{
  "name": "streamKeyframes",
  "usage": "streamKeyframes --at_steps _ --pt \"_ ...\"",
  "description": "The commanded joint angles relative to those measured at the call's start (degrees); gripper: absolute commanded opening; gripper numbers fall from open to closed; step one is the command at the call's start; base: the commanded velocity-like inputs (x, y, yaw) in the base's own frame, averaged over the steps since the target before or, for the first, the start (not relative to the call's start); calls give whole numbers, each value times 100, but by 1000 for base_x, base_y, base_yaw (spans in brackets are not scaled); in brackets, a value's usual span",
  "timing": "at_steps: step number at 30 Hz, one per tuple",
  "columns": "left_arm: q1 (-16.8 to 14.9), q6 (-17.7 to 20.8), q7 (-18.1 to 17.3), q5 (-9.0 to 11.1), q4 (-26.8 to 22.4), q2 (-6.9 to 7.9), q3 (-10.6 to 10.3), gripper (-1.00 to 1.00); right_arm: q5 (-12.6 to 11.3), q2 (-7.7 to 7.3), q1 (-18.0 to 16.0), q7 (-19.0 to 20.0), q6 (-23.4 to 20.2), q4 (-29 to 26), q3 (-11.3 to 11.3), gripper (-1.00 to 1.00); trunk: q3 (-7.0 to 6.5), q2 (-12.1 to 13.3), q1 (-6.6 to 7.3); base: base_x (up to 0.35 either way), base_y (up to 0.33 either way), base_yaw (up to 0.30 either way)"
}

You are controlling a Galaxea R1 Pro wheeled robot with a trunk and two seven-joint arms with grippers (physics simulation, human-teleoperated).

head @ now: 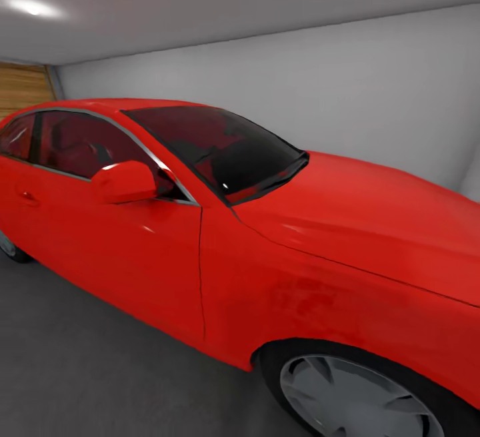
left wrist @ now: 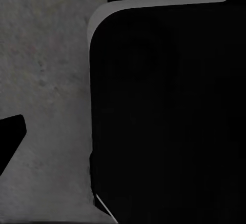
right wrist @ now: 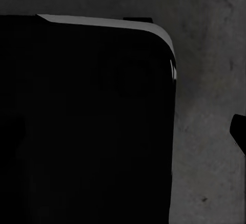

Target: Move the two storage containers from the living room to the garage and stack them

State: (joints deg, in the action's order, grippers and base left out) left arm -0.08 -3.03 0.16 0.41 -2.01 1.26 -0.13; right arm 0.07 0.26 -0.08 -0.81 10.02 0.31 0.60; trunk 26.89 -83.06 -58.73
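We stand in the garage facing the red car (head: 267, 237), wrists hanging over grey floor (left wrist: 46, 70), grip unreadable; the bins look stiff and wide, needing both hands at opposite walls

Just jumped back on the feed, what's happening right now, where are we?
The robot is in the garage, its head camera facing a red car parked on the dull dark grey concrete floor before a plain pale grey wall. Both wrist cameras look down at grey concrete beside a large black rounded-cornered body, seemingly part of the robot itself. Whether the grippers are open or shut cannot be told, and nothing seen here shows a container being handled.
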Motion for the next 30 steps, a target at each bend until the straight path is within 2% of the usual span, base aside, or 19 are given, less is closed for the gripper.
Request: streamKeyframes --at_steps 1,30 --pt "-1 -13 2 4 -1 1 0 100 -5 0 -1 -8 25 2 5 100 4 -2 0 0 0 291" --pt "-1 -13 2 12 -1 -10 -5 100 -11 -9 -1 -7 49 64 -16 100 -4 -2 0 0 0 292"
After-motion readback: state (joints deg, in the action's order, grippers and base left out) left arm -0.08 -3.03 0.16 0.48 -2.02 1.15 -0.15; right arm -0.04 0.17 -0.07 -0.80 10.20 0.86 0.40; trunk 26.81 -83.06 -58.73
